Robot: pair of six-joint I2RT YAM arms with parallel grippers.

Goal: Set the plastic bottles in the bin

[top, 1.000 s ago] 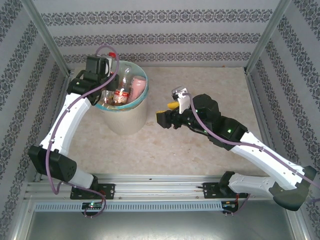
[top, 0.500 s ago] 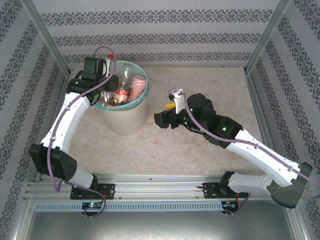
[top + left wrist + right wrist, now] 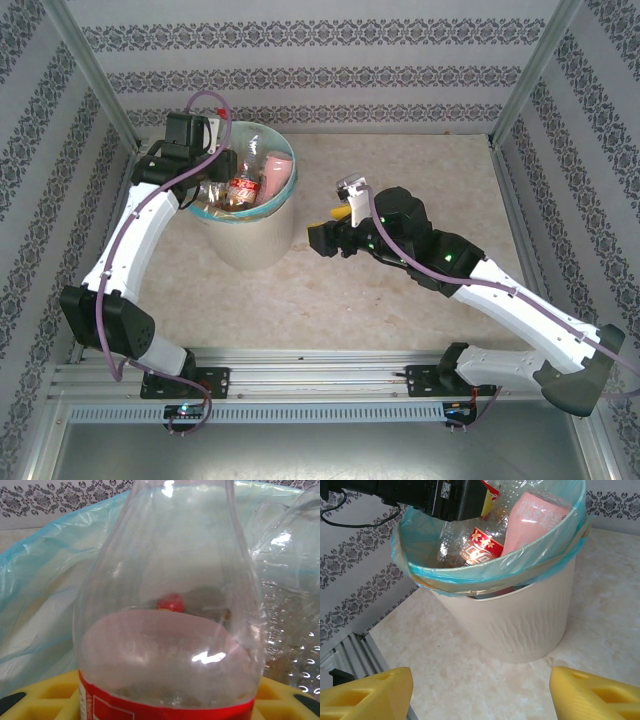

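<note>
A clear plastic bottle (image 3: 170, 630) with a red label sits between the yellow fingers (image 3: 40, 695) of my left gripper (image 3: 205, 172), which is shut on it. It hangs over the left inside of the bin (image 3: 250, 240), a cream-white tub with a blue-green bag (image 3: 45, 580) over its rim. Inside the bin lie other bottles, one with a red label (image 3: 480, 545) and one with a pink label (image 3: 535, 517). My right gripper (image 3: 325, 238) hovers to the right of the bin (image 3: 520, 625), well above the table. It is open, and nothing lies between its yellow fingers (image 3: 370, 695).
The beige marble-look tabletop (image 3: 400, 170) spreads to the right of and behind the bin. Patterned walls and metal posts (image 3: 520, 80) close in the back and sides. A metal rail (image 3: 320, 365) with the arm bases runs along the near edge.
My left gripper with its bottle has stayed almost still over the bin's rim. The right arm edged a little towards the bin, then held still.
</note>
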